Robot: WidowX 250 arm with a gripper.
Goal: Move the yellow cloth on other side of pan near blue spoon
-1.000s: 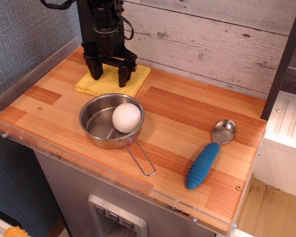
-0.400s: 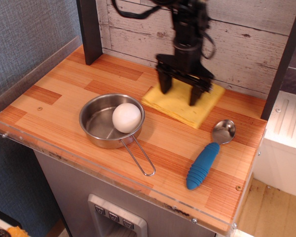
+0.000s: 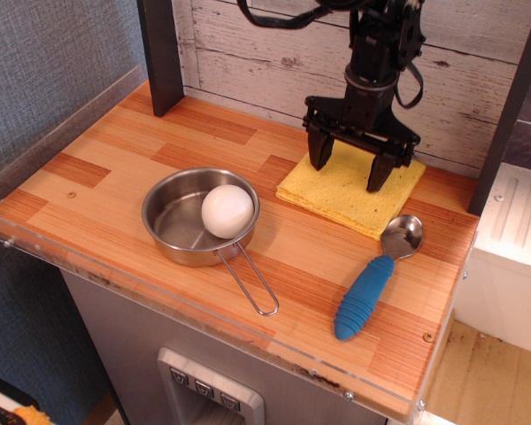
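Your gripper (image 3: 349,174) is over the back right of the wooden counter (image 3: 115,168) right now, its two black fingers (image 3: 319,152) spread wide apart and pointing straight down; nothing is caught between them. The yellow cloth (image 3: 350,199) lies flat beneath them, and both tips come down over its far half; whether they press on the fabric or hang just above it, you cannot tell from this angle.

Look at where that cloth sits: to the right of the pan (image 3: 184,221), apart from it with a strip of bare wood between; its near right corner lies just beside the bowl of the blue spoon (image 3: 372,280), close enough that touching or not is hard to call; its far edge runs near the whitewashed plank wall (image 3: 265,62).

The pan stands upright at the front left, its thin wire handle reaching toward the front edge of the counter; inside it a white ball (image 3: 227,210) rests against the right-hand wall. The spoon lies at the front right, shiny bowl toward the wall, ribbed blue handle angled toward you; a dark post (image 3: 159,53) rises at the back left, well apart from your arm.
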